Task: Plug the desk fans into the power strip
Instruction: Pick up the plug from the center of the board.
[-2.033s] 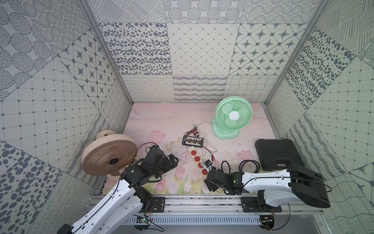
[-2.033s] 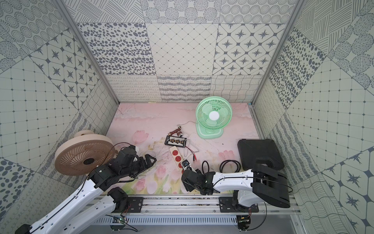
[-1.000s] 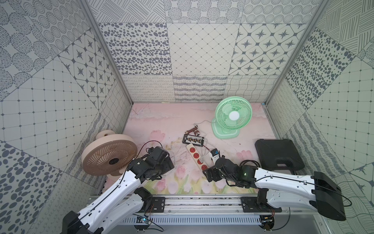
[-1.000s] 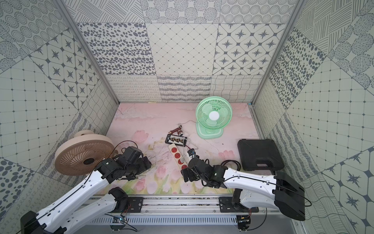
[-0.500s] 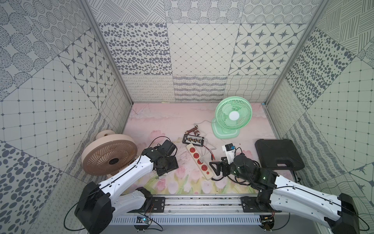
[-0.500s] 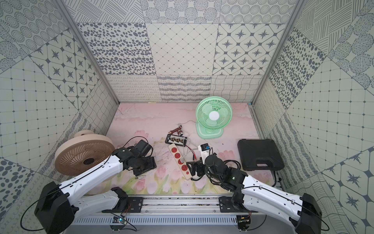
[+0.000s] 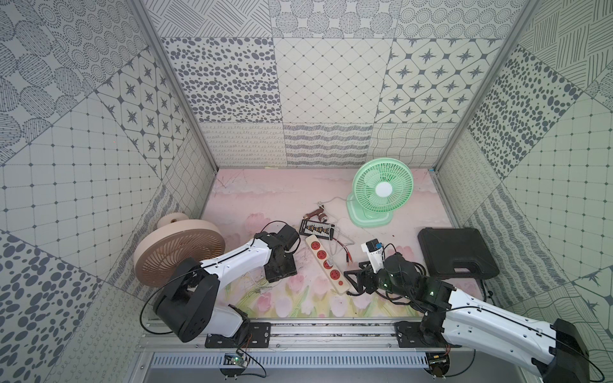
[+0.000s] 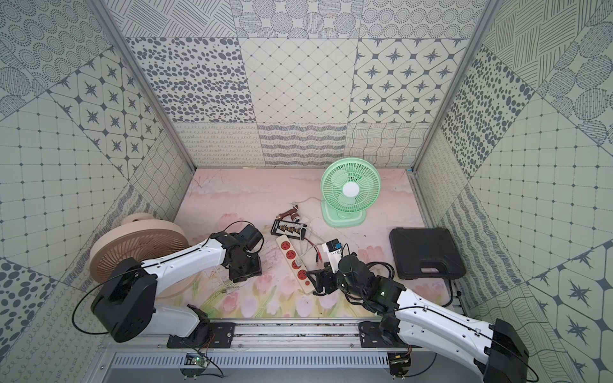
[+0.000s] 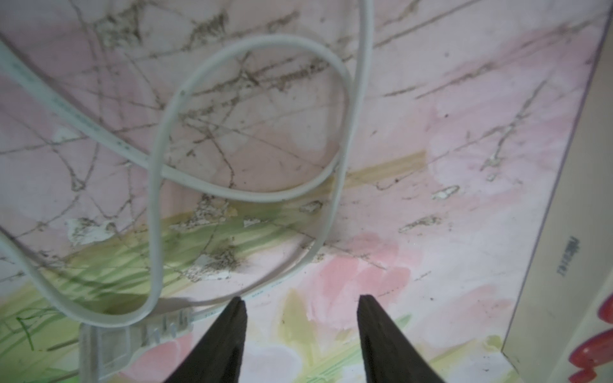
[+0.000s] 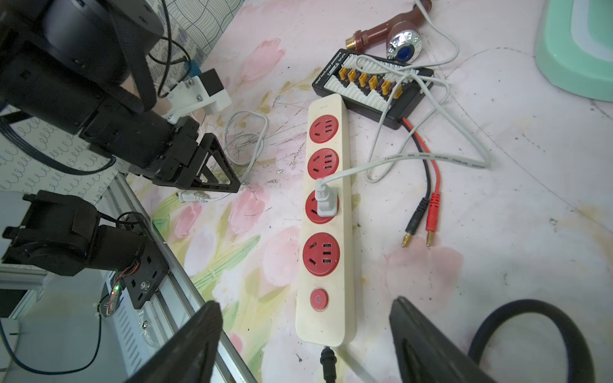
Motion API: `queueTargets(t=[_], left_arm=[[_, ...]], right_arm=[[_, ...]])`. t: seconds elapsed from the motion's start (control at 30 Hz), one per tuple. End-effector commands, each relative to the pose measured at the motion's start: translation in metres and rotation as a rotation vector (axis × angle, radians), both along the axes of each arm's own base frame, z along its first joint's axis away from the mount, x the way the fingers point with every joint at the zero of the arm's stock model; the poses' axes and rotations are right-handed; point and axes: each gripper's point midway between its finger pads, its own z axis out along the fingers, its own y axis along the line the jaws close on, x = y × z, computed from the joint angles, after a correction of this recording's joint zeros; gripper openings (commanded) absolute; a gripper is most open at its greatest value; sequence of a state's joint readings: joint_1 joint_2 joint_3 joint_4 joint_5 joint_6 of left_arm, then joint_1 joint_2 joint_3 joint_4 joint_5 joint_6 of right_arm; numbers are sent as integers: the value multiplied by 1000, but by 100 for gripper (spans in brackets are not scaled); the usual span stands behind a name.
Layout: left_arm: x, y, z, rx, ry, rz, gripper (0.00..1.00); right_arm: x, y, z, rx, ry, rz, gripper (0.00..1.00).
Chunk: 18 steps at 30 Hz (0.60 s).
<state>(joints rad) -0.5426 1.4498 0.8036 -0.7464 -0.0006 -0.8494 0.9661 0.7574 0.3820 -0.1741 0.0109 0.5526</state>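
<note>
left gripper point(image 9: 300, 298) jaws apart, empty | white cord point(image 9: 252, 198) looped on mat point(image 9: 481, 116) | white plug point(image 9: 106, 345) beside jaws | power strip point(image 9: 560, 252) nearby

Green fan point(image 7: 381, 190): stands upright on its base, far back on my right.
Black case point(image 7: 456, 252): closed, flat beside my right wall.
Black board point(image 10: 371, 83): small, with rows of yellow connectors.
Red and black leads point(image 10: 431, 185): run from the board, plugs side by side on the mat point(image 7: 265, 199).
Brown fitting point(image 10: 381, 31): just behind the board.
</note>
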Motion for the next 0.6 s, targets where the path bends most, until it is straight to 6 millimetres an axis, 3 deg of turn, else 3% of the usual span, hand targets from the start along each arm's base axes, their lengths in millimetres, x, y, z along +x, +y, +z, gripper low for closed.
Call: queueTargets(t=[0.0,0.23,0.33,0.47,0.53,0.57], left_arm=[[5,-6,-14,-2,8,-35,49],[1,0,-29,40,31,-27,18],[3,4,-28,58,11,-23,12],[12,7,-25,86,-29,-27,1],[17,8,-21,96,-50,-31,0],[20,7,-18,98,-65,-32,0]], right_arm=[[1,3,10,58,-35,8,76],[2,-1,10,77,-27,-18,72],[1,0,12,88,-24,-21,73],[2,1,16,99,-22,-21,85],[1,3,15,98,-9,-19,96],[1,4,15,97,-1,-14,97]])
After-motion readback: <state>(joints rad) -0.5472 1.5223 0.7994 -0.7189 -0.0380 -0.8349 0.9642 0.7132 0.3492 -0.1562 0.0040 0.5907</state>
